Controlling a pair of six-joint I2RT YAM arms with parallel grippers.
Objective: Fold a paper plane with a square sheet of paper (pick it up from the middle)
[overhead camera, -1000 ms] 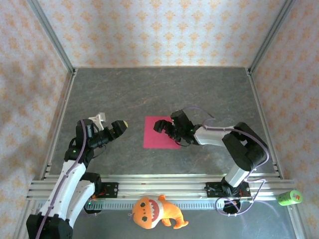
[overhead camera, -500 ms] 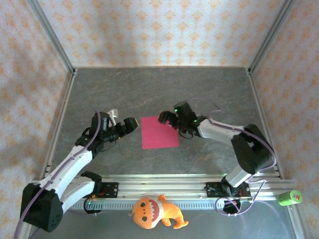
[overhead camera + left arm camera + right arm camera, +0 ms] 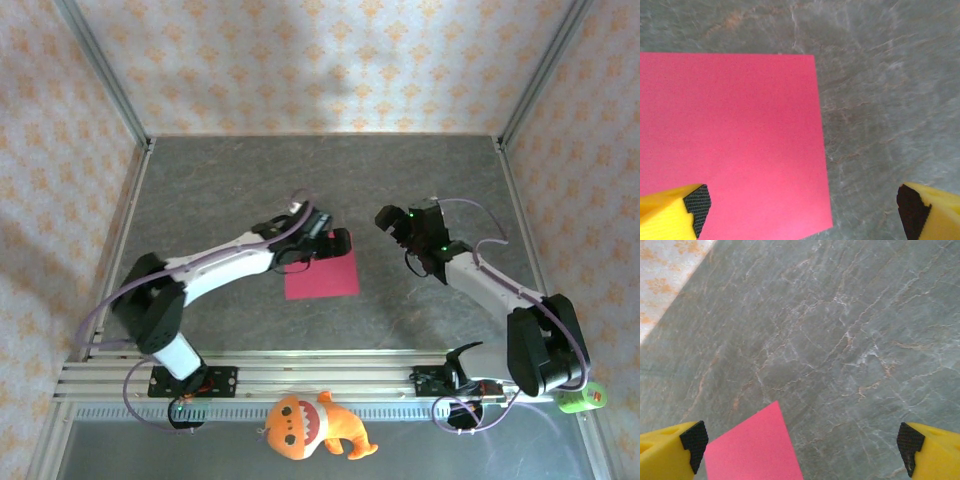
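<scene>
Grey marble-veined worktop (image 3: pixel 220 185) carried the job. The square sheet of magenta-pink paper (image 3: pixel 322 278) lay flat near its centre, unfolded, no crease visible.

Left end effector (image 3: pixel 333 242) hovered over the sheet's far right corner, released and wide, nothing in it. From its wrist camera, one finger hung over the paper and the other over bare stone, with the sheet's edge running between them. I judged that too far off-centre. The pick should come from the middle, so I would slide inward until both fingers stood over pink, then come down square and pinch up a small ridge. Thin paper on a hard surface will likely slip rather than lift if the fingers land unevenly.

Right end effector (image 3: pixel 392 222) was also released and empty, well apart from the sheet, over bare worktop.

Materials:
- Worktop: matte, pale veins, hard-looking.
- Paper: plain, unmarked, crisp straight edges, sharp corners.
- Yellow fingers (image 3: pixel 665 217): smooth plastic.
- Black pads (image 3: pixel 696 202): finely gridded, grippy by the look.
</scene>
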